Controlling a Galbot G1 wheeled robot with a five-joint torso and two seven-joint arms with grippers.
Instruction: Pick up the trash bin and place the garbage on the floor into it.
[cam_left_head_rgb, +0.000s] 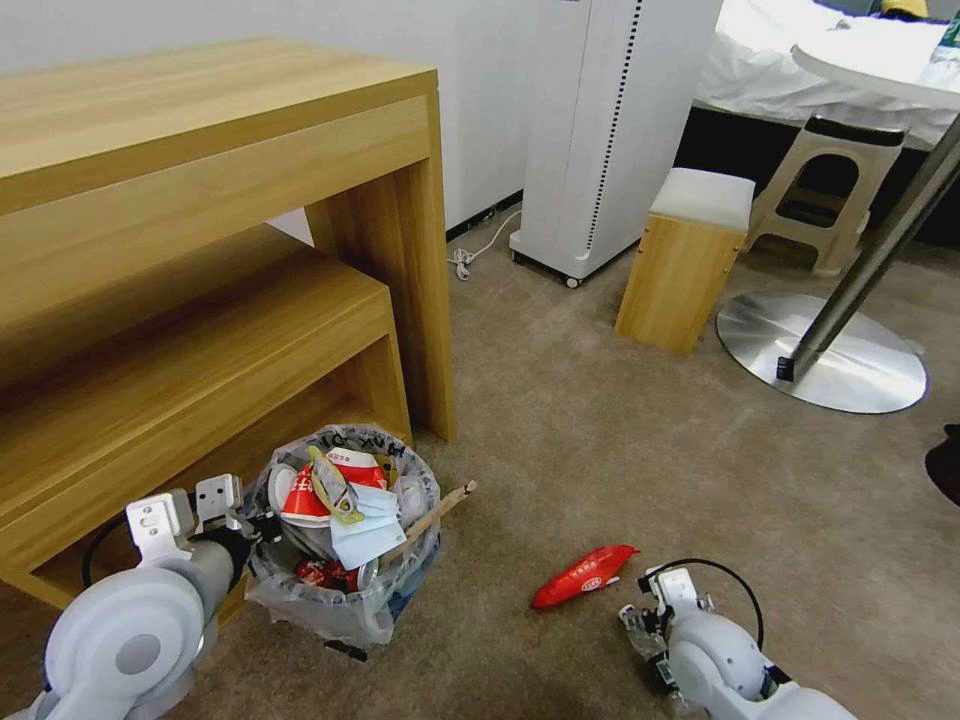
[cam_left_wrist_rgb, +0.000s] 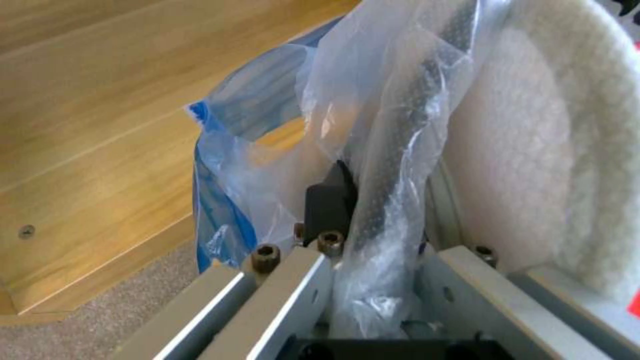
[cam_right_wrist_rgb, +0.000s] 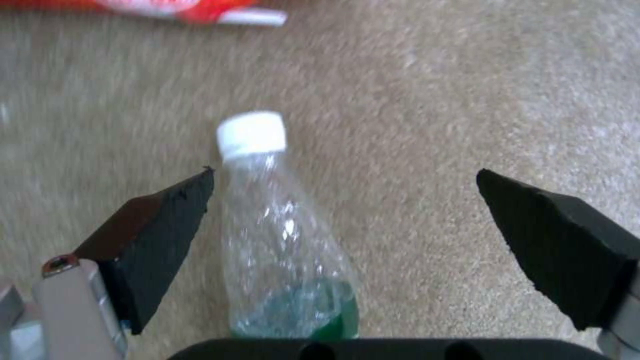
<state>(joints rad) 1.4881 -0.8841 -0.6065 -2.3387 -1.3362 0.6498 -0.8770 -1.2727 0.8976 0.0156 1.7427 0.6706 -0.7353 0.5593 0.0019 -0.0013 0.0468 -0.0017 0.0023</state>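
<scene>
R gripper is low over the floor, pads spread wide, w/ the small clear bottle lying between them: white cap pointing away from the wrist, green label end tucked under the palm. The bottle sits off-centre, touching or nearly touching one pad, while the other pad is well apart from it. In the head view the R gripper is just beside the red wrapper, which lies on the carpet btwn it and the trash bin.

L gripper is clamped on the bin's rim, w/ the clear bag bunched in the pinch; a white slipper presses against the inside wall next to it. The bin looks nearly full: red-white packets, pale blue mask, and a wooden stick poking out over the rim. It sits by the wooden bench.

Step in hand, prob: grab the bottle. To do it well:
- Shift the gripper sideways so the bottle is mid-gap before closing; as it stands, one pad would push first and the bottle may roll or skid.
- Close across the body, not the tapered neck, since thin plastic will crush and slip there.
- Go down far enough to get under the widest part, w/o jamming the pads into the carpet.
- Keep the L grip firm and the bin level; the pile is high and the stick could tip out.
</scene>
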